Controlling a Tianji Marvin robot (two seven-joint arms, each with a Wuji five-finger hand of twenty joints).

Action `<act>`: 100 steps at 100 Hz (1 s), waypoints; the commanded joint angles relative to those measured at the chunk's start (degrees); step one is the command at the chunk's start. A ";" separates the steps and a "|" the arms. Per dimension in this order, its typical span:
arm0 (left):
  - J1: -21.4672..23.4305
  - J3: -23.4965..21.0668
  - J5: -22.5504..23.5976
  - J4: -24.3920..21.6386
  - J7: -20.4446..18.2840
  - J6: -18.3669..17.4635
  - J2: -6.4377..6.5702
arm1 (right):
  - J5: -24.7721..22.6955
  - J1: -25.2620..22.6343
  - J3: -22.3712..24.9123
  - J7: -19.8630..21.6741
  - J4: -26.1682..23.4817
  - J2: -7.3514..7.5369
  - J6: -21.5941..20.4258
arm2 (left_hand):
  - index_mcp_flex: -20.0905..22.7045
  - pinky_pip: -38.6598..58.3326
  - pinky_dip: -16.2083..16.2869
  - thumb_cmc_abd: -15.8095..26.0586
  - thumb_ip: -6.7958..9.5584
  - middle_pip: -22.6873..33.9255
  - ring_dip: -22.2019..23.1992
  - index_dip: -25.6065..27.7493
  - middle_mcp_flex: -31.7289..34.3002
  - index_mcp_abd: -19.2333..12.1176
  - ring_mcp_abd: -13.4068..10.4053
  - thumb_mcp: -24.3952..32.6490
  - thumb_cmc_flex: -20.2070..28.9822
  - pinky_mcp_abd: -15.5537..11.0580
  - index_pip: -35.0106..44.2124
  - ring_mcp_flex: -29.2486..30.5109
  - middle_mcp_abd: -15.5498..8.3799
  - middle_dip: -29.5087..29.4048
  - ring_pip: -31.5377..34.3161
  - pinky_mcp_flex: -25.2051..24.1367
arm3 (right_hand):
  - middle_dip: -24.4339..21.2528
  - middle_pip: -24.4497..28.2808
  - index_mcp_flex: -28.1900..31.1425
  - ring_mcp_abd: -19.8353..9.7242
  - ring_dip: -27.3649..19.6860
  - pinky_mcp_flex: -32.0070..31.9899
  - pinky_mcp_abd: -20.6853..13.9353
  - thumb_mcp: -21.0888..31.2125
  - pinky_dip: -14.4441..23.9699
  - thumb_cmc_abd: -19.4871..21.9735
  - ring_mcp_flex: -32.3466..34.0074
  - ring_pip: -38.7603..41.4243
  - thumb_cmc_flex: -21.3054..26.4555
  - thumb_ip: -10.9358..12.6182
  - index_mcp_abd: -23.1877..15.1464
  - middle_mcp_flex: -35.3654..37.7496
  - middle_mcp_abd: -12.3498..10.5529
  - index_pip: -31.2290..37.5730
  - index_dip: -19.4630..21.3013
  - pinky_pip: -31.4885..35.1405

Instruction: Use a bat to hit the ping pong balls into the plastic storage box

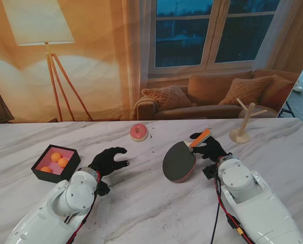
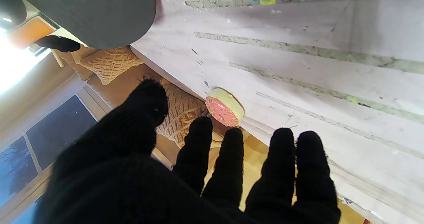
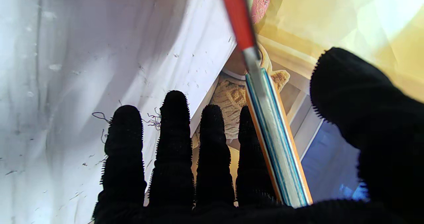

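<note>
Ping pong balls (image 1: 56, 162), three orange ones, are seen already lying in the black square plastic storage box with pink lining (image 1: 71, 169), which sits on the white marbled table (image 1: 151, 203) at the left, nearer to me than the table's far edge. No loose ball can be made out on the table, so the task is judged done or nearly so.

The black-faced, red-edged bat with orange wooden handle (image 1: 180, 161) is held by the right hand (image 1: 208, 148) right of centre. In the right wrist view the handle (image 3: 278, 144) lies between thumb and fingers (image 3: 212, 151), which appear extended alongside it rather than wrapped; the grip is judged loose but holding. The blade is tilted, its face turned toward the box side, which suits a sweeping stroke leftward.

The left hand (image 1: 109, 161) hovers just right of the box, fingers spread and holding nothing (image 2: 185, 171), probably kept clear of the swing path.

A pink frosted doughnut (image 1: 138, 132) rests near the far edge; a small wooden branched stand (image 1: 242, 124) is at far right. Both are well apart from the box.
</note>
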 commanded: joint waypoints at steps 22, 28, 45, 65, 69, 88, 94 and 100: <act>0.19 -0.04 0.07 -0.47 -0.69 0.46 -0.05 | -1.01 0.57 0.36 -3.97 1.25 -1.40 0.21 | 0.66 1.54 0.04 0.06 0.97 0.13 0.61 0.52 1.53 0.69 0.87 0.00 -0.42 0.17 0.72 1.10 0.15 0.10 0.93 0.09 | 1.52 1.89 9.00 0.48 1.13 2.52 0.31 -0.85 2.66 3.99 5.27 2.55 -1.59 2.29 -0.45 8.85 -0.15 2.81 1.09 2.59; 0.18 -0.04 0.07 -0.48 -0.69 0.56 -0.05 | -0.93 0.70 0.49 -5.20 1.70 -1.74 0.27 | 0.67 1.66 0.05 0.07 0.97 0.16 0.66 0.52 1.57 0.67 0.87 0.01 -0.40 0.20 0.74 1.11 0.18 0.12 1.01 0.09 | 2.20 2.50 10.57 0.63 1.62 2.91 0.31 -1.30 2.78 4.64 6.01 3.83 -1.54 2.45 -0.31 9.96 0.23 3.47 1.48 3.51; 0.11 -0.01 0.02 -0.46 -0.59 0.74 -0.10 | -0.93 0.97 1.20 -8.01 2.70 -2.41 0.06 | 0.78 1.96 0.06 0.05 0.98 0.23 0.76 0.55 1.70 0.71 0.97 0.12 -0.39 0.22 0.85 1.17 0.24 0.17 1.19 0.13 | 4.63 5.32 17.37 1.38 3.43 5.59 0.80 -1.64 3.12 5.36 10.34 8.91 -1.51 2.71 -1.04 15.93 1.64 5.96 3.18 7.14; 0.01 0.06 0.02 -0.41 -0.43 0.98 -0.15 | -2.86 0.98 2.20 -9.40 3.28 -2.41 0.07 | 0.96 2.22 0.03 0.09 0.96 0.34 0.81 0.59 1.89 0.79 1.03 0.21 -0.31 0.28 1.00 1.07 0.35 0.22 1.29 0.12 | 8.44 9.92 21.20 1.87 6.95 12.46 0.98 -1.25 4.96 5.46 16.86 19.40 -1.50 2.78 2.00 18.97 4.97 7.65 5.59 17.10; 0.00 0.06 0.03 -0.40 -0.39 1.03 -0.16 | -3.19 1.00 2.39 -9.83 3.42 -2.46 0.22 | 0.96 2.29 0.03 0.12 0.96 0.35 0.84 0.59 1.89 0.78 1.01 0.22 -0.30 0.27 1.01 1.23 0.33 0.23 1.38 0.16 | 9.42 11.49 22.27 2.05 7.59 14.11 1.05 -1.25 5.23 5.54 18.60 21.82 -1.46 2.80 2.54 20.14 5.74 8.29 6.07 19.16; -0.07 0.11 -0.04 -0.42 -0.39 1.33 -0.19 | -4.17 1.00 3.14 -10.46 4.26 -2.48 0.89 | 1.06 2.49 0.01 0.29 0.95 0.41 0.88 0.59 2.02 0.74 1.11 0.21 -0.12 0.33 1.09 1.30 0.38 0.26 1.52 0.18 | 11.68 15.14 25.82 2.61 8.57 18.71 1.19 -1.41 5.36 6.16 23.46 27.89 -1.97 2.85 3.73 24.53 7.52 9.45 6.94 24.65; -0.09 0.11 -0.08 -0.42 -0.43 1.38 -0.19 | -3.86 0.98 3.40 -10.41 4.37 -2.51 1.00 | 1.03 2.56 0.00 0.30 0.94 0.41 0.89 0.58 2.00 0.70 1.06 0.19 -0.11 0.25 1.08 1.27 0.39 0.26 1.53 0.18 | 11.69 14.84 25.49 2.78 8.28 17.97 1.19 -1.66 4.98 6.22 22.63 27.51 -2.26 2.86 3.63 24.06 7.30 9.14 6.93 24.38; -0.11 0.12 -0.07 -0.42 -0.42 1.43 -0.19 | -3.67 0.99 3.60 -10.35 4.53 -2.52 0.96 | 1.02 2.58 -0.02 0.25 0.95 0.43 0.89 0.58 2.03 0.76 1.05 0.24 0.01 0.30 1.10 1.27 0.39 0.27 1.55 0.17 | 11.67 14.16 24.86 2.92 7.56 16.65 1.40 -1.98 4.23 6.40 21.33 26.14 -2.86 2.90 3.40 23.16 6.94 8.50 6.94 23.48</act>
